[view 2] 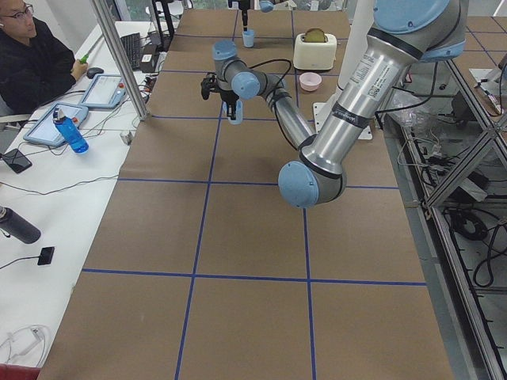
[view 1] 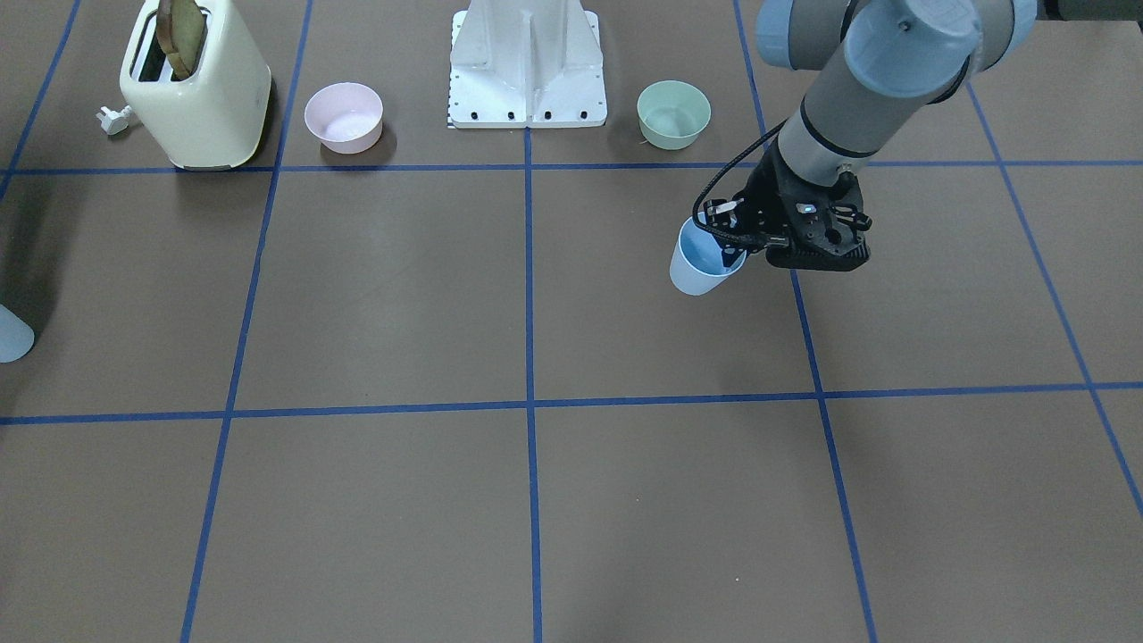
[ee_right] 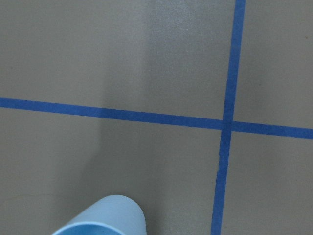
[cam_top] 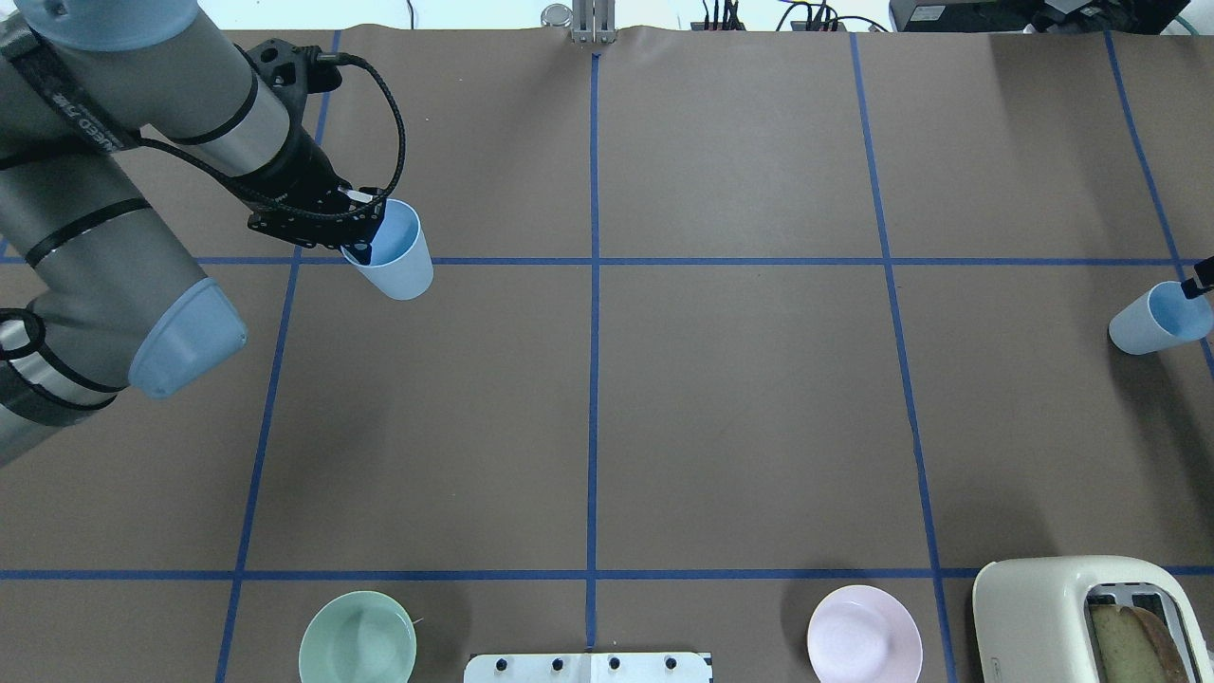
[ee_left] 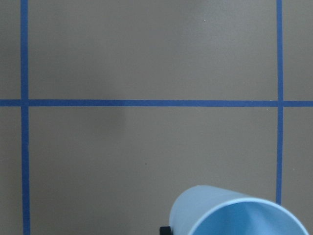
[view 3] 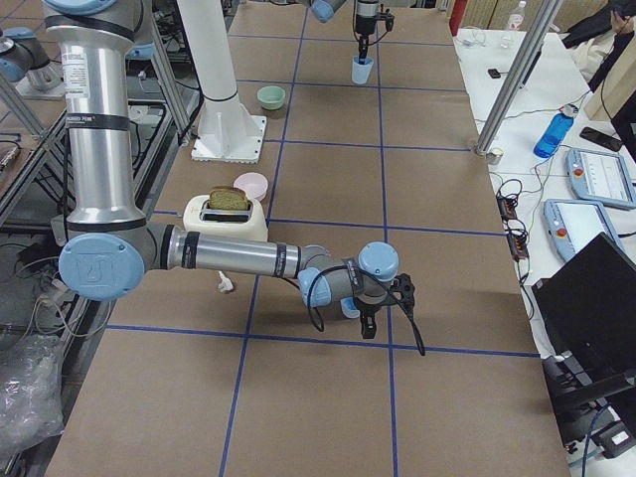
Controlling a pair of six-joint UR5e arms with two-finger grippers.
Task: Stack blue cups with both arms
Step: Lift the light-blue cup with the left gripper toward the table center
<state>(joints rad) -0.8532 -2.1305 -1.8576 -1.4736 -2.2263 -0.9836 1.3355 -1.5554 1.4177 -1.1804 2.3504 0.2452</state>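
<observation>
Pinching one cup's (cam_top: pixel 400 258) rim in the left claw (cam_top: pixel 365 245), over the bench's (cam_top: pixel 740 398) left part; touching the other cup (cam_top: pixel 1159 321), at the far right edge, with the right claw (cam_top: pixel 1201 275), grip impossible to tell. Stacking not yet begun: needing bringing together and nesting, being well apart. Appearing tapered, pale blue, brighter inside, mouths up.

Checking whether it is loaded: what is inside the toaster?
A brown toast slice stands in one slot of the toaster, its lower part hidden. The other slot looks empty, though its depths are dark.
</observation>
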